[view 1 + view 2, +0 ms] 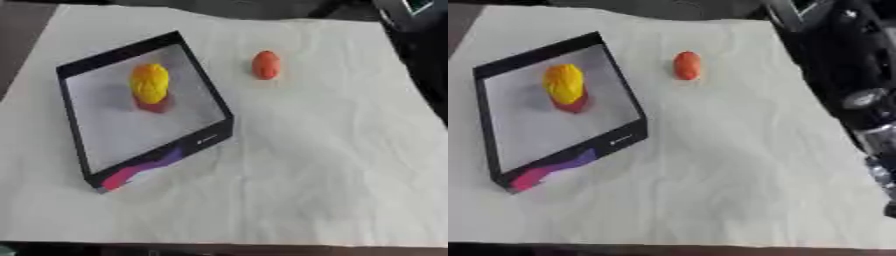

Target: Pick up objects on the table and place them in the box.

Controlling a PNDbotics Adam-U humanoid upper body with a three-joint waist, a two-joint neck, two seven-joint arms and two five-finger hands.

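orange object (266, 65) on cloth, black box (206, 138) holding yellow object (150, 82)

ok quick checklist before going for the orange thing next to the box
1. Orange object lies alone on the white cloth, nothing touching it: ok.
2. Box is open on top: ok.
3. Room in the box beside the yellow object and the red one under it: ok.
4. Cloth between orange object and box is bare: ok.
5. Right arm shows at the right edge; hand not seen: cannot tell.
6. Left hand in view: not ok.

One box (210, 137) holds one yellow object (150, 82) and one red object (156, 104); one orange object (266, 65) lies outside the box.
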